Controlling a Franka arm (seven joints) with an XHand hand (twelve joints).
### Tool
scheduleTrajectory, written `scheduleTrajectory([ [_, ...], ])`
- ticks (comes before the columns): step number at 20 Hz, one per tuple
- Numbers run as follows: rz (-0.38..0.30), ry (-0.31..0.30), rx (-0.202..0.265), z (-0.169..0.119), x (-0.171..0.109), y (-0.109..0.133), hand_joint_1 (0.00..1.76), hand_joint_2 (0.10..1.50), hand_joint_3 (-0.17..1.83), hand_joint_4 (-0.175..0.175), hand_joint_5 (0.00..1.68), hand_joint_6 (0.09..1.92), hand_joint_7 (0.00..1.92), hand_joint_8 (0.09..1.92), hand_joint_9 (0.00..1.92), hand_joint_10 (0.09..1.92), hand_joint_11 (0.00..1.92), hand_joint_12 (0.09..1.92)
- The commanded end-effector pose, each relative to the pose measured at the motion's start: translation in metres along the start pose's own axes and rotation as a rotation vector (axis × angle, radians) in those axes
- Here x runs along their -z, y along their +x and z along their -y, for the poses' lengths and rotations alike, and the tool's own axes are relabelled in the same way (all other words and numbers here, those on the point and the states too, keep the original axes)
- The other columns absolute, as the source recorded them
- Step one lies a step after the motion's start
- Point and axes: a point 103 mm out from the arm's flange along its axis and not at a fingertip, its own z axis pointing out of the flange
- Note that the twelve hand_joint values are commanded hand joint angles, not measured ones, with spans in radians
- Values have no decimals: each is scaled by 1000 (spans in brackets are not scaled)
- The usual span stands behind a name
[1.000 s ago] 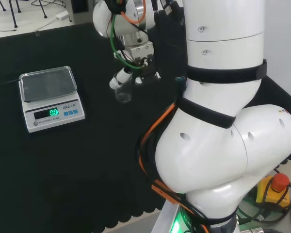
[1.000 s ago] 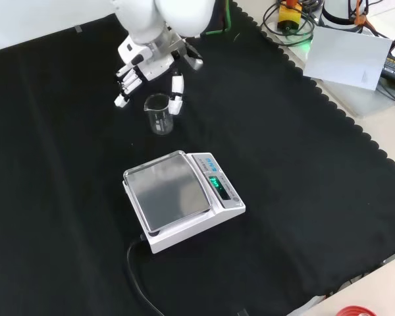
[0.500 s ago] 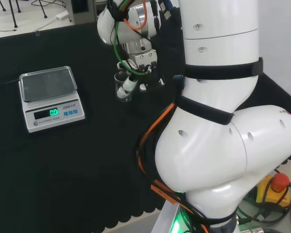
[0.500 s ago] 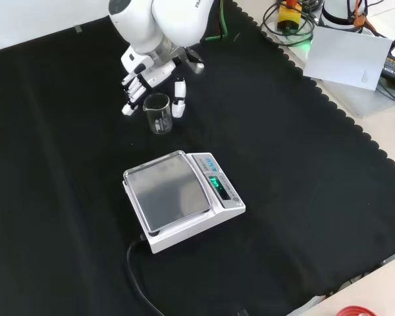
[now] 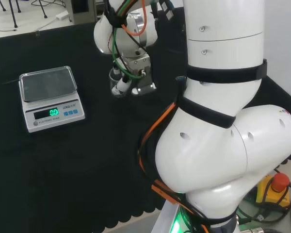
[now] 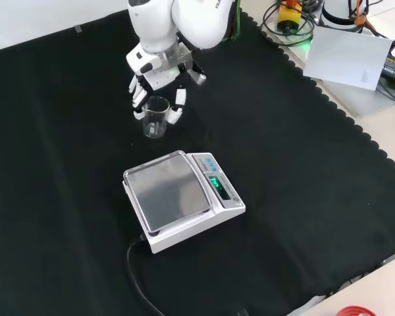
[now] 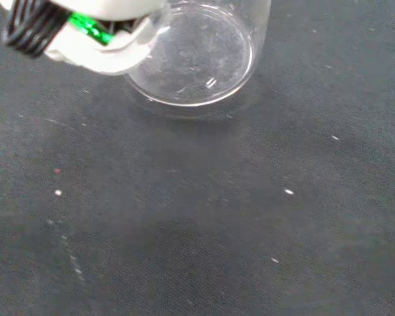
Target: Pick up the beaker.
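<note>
In the head view, a white scale point(image 5: 51, 99) with a steel pan and a lit green display is seen at the left on the black cloth point(image 5: 63, 165). To its right, well apart from it, the clear beaker point(image 5: 117, 83) is found beneath the hand point(image 5: 128, 82), with white fingers placed against its near side. Farther right, the arm's large white links point(image 5: 218, 121) are seen.

In the front view, the beaker point(image 6: 155, 117) is seen slightly left of the middle of the cloth point(image 6: 303, 184), beyond the scale point(image 6: 182, 198) and apart from it. The hand point(image 6: 159, 82) is lowered over it from the far side; fingers point(image 6: 139, 102) are set at its left and a thumb point(image 6: 177, 105) at its right, so the glass is enclosed between them.

In the wrist view, the round base of the beaker point(image 7: 197, 56) is shown just above the cloth point(image 7: 217, 217); whether it rests there cannot be told. A white part of the hand point(image 7: 99, 49) is pressed against its wall.
</note>
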Motion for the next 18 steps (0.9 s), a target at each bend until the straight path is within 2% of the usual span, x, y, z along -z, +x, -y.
scheduleTrajectory([
  [1, 8, -4, 10, -3, 0, 10, 1022, 619, 653, 136, 725, 1129, 909, 1038, 1126, 596, 837, 1201],
  [9, 27, -73, 36, 4, 63, 14, 1036, 621, 669, 139, 785, 1113, 957, 1047, 1170, 579, 860, 1189],
  [12, 32, -96, 49, 5, 85, 23, 1038, 620, 671, 139, 791, 1111, 963, 1048, 1177, 579, 861, 1188],
  [15, 53, -112, 90, 4, 100, 41, 1040, 619, 673, 139, 795, 1109, 966, 1047, 1180, 577, 862, 1188],
  [18, 53, -124, 123, 0, 114, 63, 1040, 866, 396, 169, 975, 1014, 971, 1049, 1185, 574, 862, 1192],
])
